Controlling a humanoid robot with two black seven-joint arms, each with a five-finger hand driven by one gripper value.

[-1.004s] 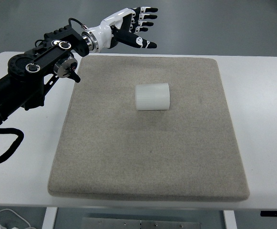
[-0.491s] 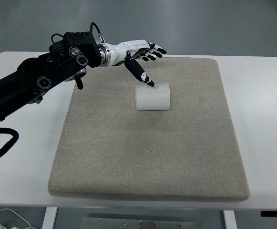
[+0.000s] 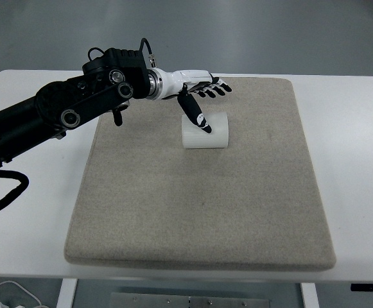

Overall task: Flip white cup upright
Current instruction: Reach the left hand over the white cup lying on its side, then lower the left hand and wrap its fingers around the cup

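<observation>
A white ribbed cup [image 3: 207, 133] lies on its side on the grey felt mat [image 3: 199, 205], a little behind the mat's middle. My left hand [image 3: 204, 102] reaches in from the left on a black arm [image 3: 77, 106] and hovers over the cup's far side. Its fingers [image 3: 217, 89] are spread flat beyond the cup, and the thumb points down over the cup's top left. The hand holds nothing. The right arm does not show.
The mat covers most of a white table [image 3: 353, 160]. A black cable [image 3: 6, 192] loops at the left edge. White cables [image 3: 6, 298] lie on the floor at the bottom left.
My left hand has moved right and down from behind the mat's far edge to over the cup, turning palm-down. The cup has not moved.
</observation>
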